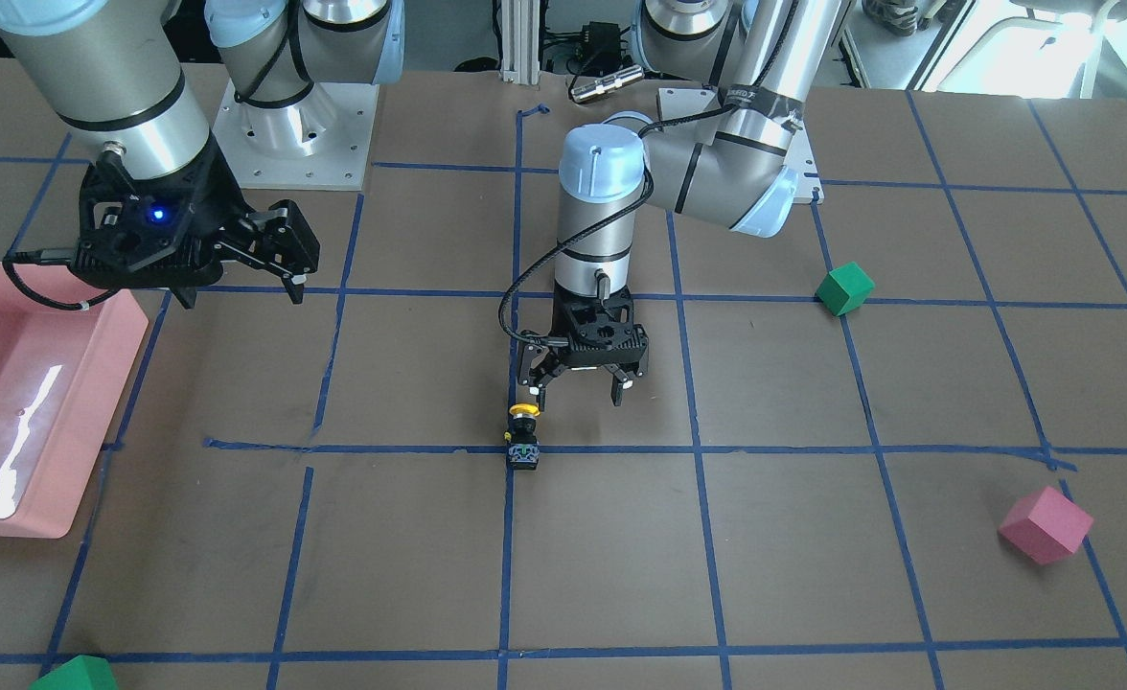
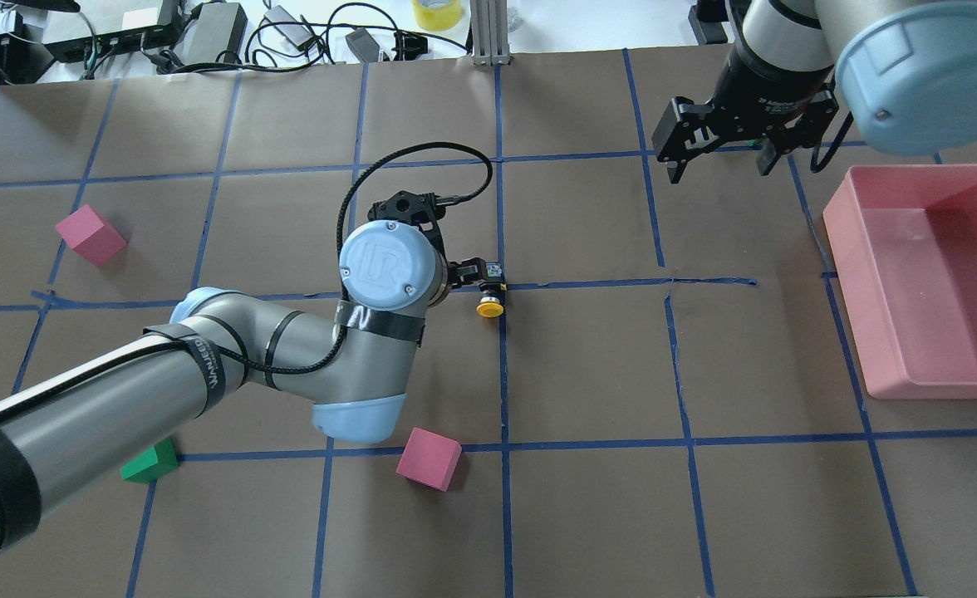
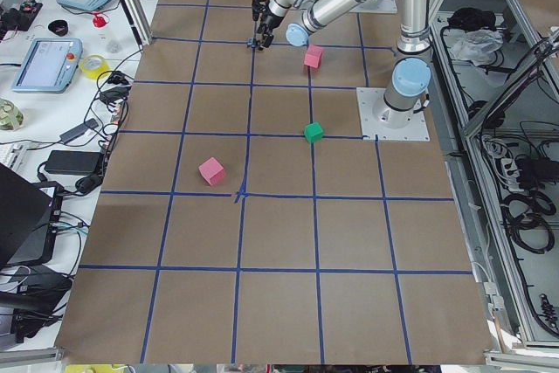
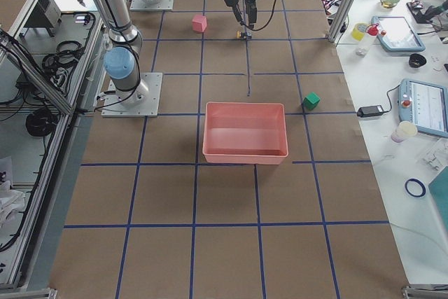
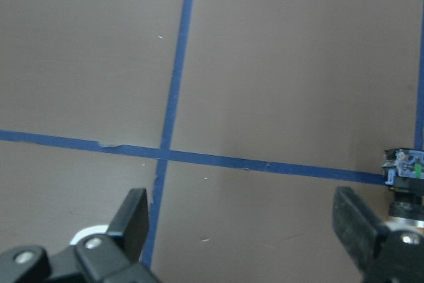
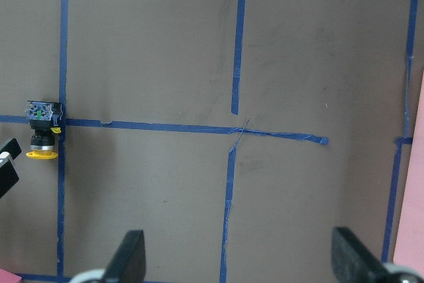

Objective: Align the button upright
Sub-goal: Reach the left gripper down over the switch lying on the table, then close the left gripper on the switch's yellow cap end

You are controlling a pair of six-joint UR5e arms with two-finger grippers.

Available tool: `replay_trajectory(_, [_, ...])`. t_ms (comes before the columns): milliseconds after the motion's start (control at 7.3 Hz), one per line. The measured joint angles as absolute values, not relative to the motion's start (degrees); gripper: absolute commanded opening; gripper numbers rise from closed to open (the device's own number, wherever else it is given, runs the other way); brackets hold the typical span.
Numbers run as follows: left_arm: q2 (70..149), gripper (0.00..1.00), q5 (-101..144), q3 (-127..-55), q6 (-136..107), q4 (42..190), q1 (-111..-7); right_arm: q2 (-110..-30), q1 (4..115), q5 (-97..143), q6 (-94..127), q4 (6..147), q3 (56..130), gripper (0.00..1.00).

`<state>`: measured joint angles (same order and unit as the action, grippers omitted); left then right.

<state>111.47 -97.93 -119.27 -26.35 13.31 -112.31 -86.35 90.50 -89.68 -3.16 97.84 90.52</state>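
The button [image 1: 523,436] lies on its side where two blue tape lines cross, its yellow cap toward the robot base. It also shows in the overhead view [image 2: 491,291] and at the left of the right wrist view [image 6: 42,130]. My left gripper [image 1: 578,393] hangs open above the table. One of its fingertips [image 1: 537,391] is well above the yellow cap, and nothing sits between the fingers. In the left wrist view the button [image 5: 404,177] sits outside the right finger. My right gripper [image 2: 719,166] hovers open and empty, well away near the tray.
A pink tray [image 2: 929,365] stands on the robot's right side. Pink cubes [image 2: 90,235] [image 2: 429,458] and a green cube [image 2: 149,463] lie around the left arm. Another green cube [image 1: 75,676] sits past the tray, farther from the robot base.
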Motion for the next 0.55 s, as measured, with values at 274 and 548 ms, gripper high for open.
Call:
replay_trajectory(274, [114.7, 0.98, -100.6, -119.4, -24.5, 7.1, -115.0, -86.1, 90.3, -90.2, -3.1, 98.2, 90.8, 1.00])
replay_trajectory(548, [118.2, 0.94, -101.5, -119.5, -23.4, 2.3, -116.2, -86.0, 89.9, -90.4, -3.1, 98.2, 90.9, 1.00])
